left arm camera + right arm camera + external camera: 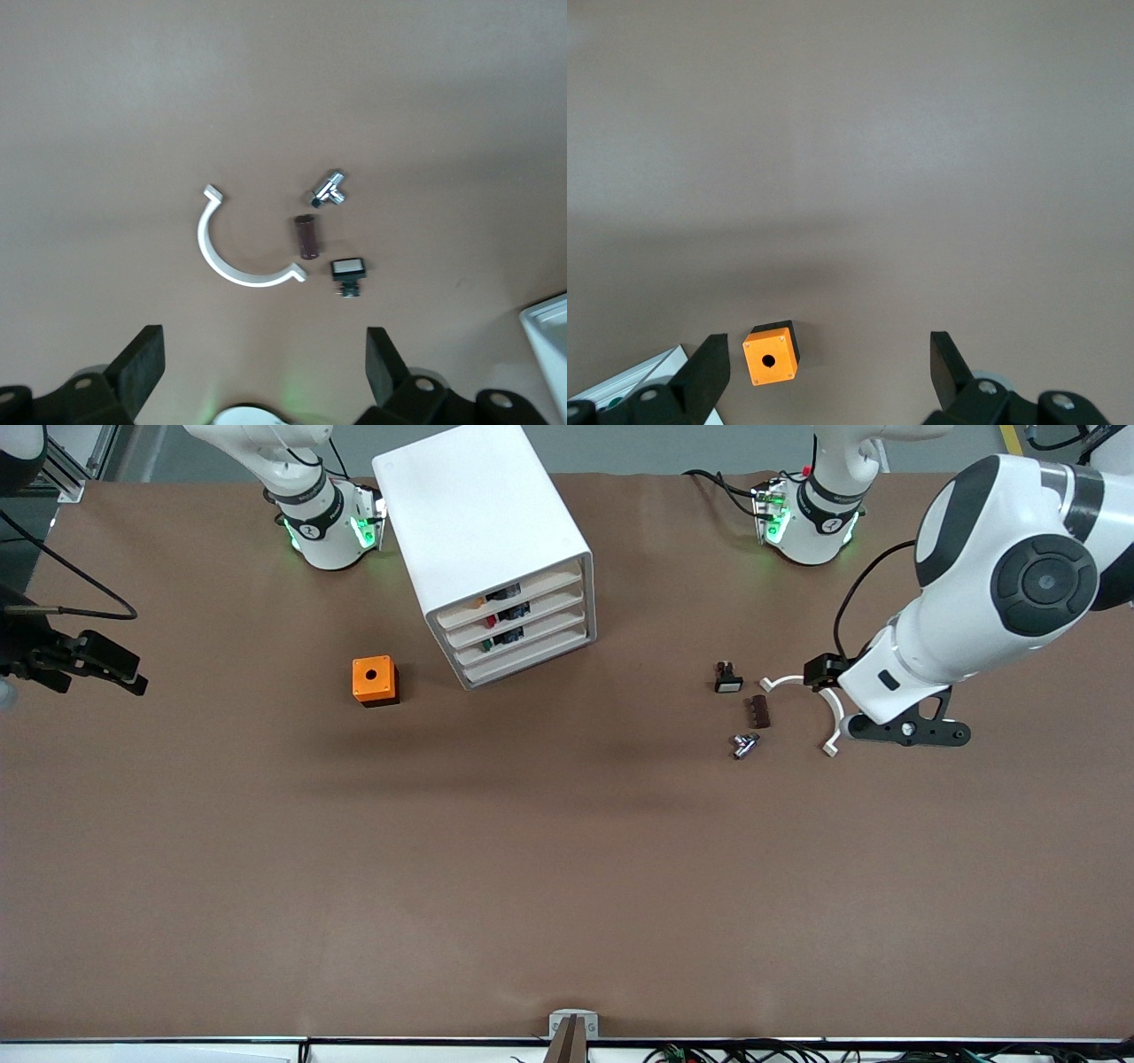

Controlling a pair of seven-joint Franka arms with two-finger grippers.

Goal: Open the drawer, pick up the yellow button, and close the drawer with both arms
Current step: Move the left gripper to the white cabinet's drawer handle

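Note:
The white cabinet (483, 522) stands at the back middle of the table, and all its drawers are shut. Its uppermost drawer (532, 595) shows a small dark part with an orange speck (493, 596) through the gap; I cannot tell if that is the button. My left gripper (908, 732) is open and empty, hovering beside a group of small parts toward the left arm's end; it also shows in the left wrist view (263, 363). My right gripper (106, 669) is open and empty at the right arm's end of the table; it also shows in the right wrist view (828, 367).
An orange cube with a hole (375, 680) sits beside the cabinet and shows in the right wrist view (771, 356). By the left gripper lie a white curved clip (230, 257), a brown piece (306, 236), a silver part (329, 188) and a black-and-white part (348, 270).

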